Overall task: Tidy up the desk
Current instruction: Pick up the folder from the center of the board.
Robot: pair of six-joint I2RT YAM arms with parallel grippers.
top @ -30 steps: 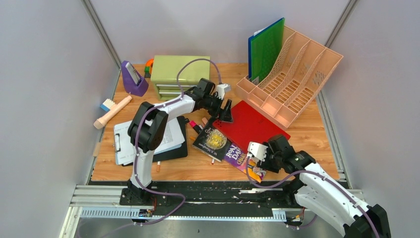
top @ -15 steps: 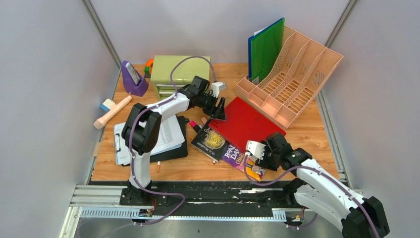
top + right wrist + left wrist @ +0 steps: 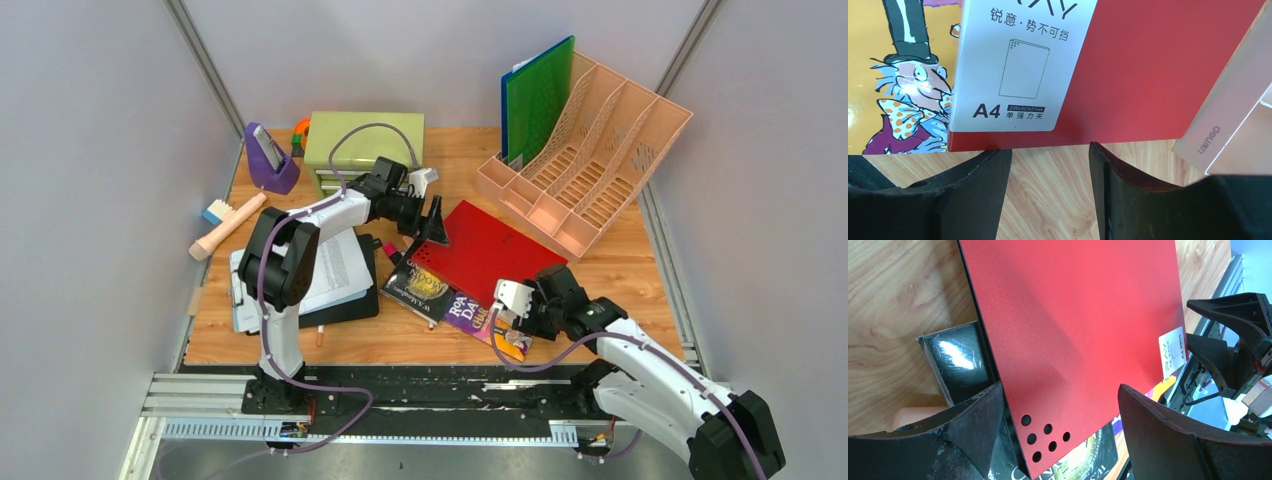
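The black-and-silver metal rail [image 3: 400, 385] runs along the near edge of the orange-brown wood-grain desk [image 3: 625, 270]. The desk fills the floor of the grey-walled cell and carries every item listed below.

Right gripper [image 3: 503, 325]: located at the near right of the desk, at the near end of a yellow-and-purple illustrated paperback [image 3: 478, 315]. The jaws are released and stand apart. In the wrist view only bare wood lies between the fingers [image 3: 973, 195]. The near edge of the flat red plastic folder [image 3: 490, 250], which carries a white A4 label [image 3: 1013, 65], lies just beyond the fingertips. Nothing is grasped.

A dark paperback with a gold emblem [image 3: 425, 283] lies just left of the illustrated paperback. Both are partly covered by the red folder. Further left, a black clipboard with printed sheets [image 3: 300, 280] lies flat.

Left gripper [image 3: 435, 230]: positioned over the left corner of the red folder. The jaws are released and wide. The fingers [image 3: 973, 425] straddle the corner with its punched holes and stand wider than it.

Far zone, left to right:
- A pale wooden brush [image 3: 228, 225] at the left edge.
- A purple angled holder [image 3: 270, 165].
- An olive-green drawer chest [image 3: 365, 140].
- A peach slotted file rack [image 3: 600, 160], with a green folder [image 3: 538, 95] upright in its leftmost slot.
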